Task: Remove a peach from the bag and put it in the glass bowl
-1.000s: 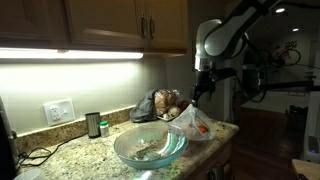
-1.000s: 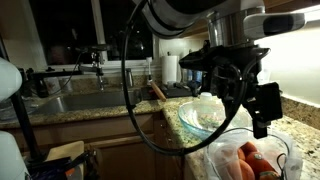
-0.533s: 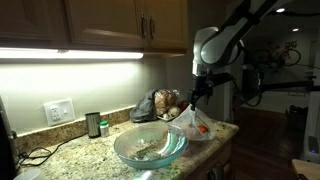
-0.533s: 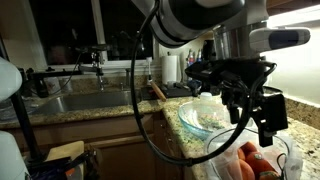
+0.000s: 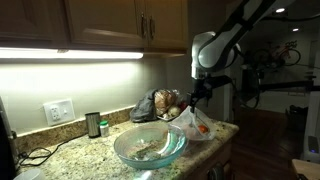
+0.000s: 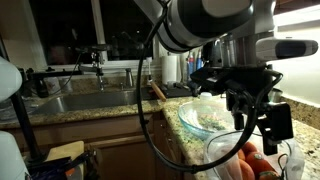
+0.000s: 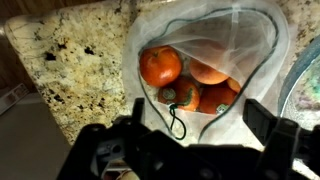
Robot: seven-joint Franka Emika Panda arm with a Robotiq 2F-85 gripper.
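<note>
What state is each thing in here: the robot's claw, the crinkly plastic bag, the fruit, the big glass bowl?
Black robot gripper: open, empty, above the bag.
Crinkled whitish plastic bag: mouth open, resting on speckled granite counter.
Round red-orange peaches: inside the bag.
Wide blue-green glass bowl: upright, no peach in it.

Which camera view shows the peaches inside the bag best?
The wrist view: it looks down on the bag, where several red-orange peaches show clearly. In one exterior view the bag is seen from the side, and only patches of red-orange show through it.
</note>
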